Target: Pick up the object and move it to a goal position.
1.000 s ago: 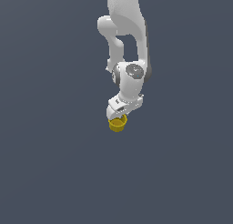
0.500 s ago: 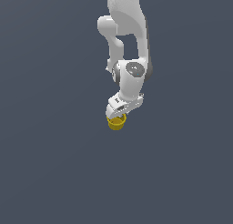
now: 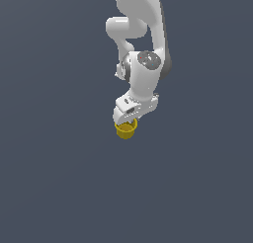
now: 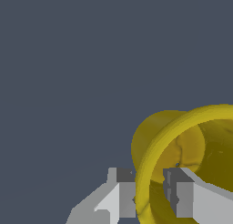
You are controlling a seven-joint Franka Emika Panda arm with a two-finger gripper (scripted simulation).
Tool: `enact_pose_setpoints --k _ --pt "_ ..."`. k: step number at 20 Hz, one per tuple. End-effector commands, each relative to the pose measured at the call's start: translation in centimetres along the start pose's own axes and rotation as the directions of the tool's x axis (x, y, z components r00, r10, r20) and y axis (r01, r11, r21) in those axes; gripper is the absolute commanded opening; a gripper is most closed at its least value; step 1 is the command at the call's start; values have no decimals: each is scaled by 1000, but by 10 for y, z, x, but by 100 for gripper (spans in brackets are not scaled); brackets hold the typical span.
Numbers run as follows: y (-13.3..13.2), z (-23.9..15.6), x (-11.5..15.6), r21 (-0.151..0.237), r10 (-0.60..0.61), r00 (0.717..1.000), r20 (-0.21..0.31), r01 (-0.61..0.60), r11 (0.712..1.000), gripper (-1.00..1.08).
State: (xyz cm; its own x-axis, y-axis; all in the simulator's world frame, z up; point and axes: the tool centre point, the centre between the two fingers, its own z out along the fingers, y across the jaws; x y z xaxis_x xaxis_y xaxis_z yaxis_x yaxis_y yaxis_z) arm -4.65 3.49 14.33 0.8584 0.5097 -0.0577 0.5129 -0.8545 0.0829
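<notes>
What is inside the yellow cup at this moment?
One finger of the end effector sits inside the yellow cup, the other outside its rim. The cup's inner floor beyond that is partly hidden by the rim and the finger.

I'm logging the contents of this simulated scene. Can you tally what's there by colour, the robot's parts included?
Yellow: 1, the cup-like pot, its rim wall between the gripper's fingers in the wrist view.
White: 2, the arm and its gripper.
Total: 3.
</notes>
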Motion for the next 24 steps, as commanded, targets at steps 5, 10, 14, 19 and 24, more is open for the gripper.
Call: enact_pose_setpoints --k 5,10,14,19,24 --pt "18 -64 12 0 0 1000 -3 0 1000 -100" --pt "32 -113 21 0 0 1000 -3 0 1000 -100" --pt "43 -152 29 0 0 1000 -3 0 1000 -100" --pt "56 -193 38 0 0 1000 -2 0 1000 -100" --pt "66 -228 46 -1 1 1000 -1 -1 1000 -100"
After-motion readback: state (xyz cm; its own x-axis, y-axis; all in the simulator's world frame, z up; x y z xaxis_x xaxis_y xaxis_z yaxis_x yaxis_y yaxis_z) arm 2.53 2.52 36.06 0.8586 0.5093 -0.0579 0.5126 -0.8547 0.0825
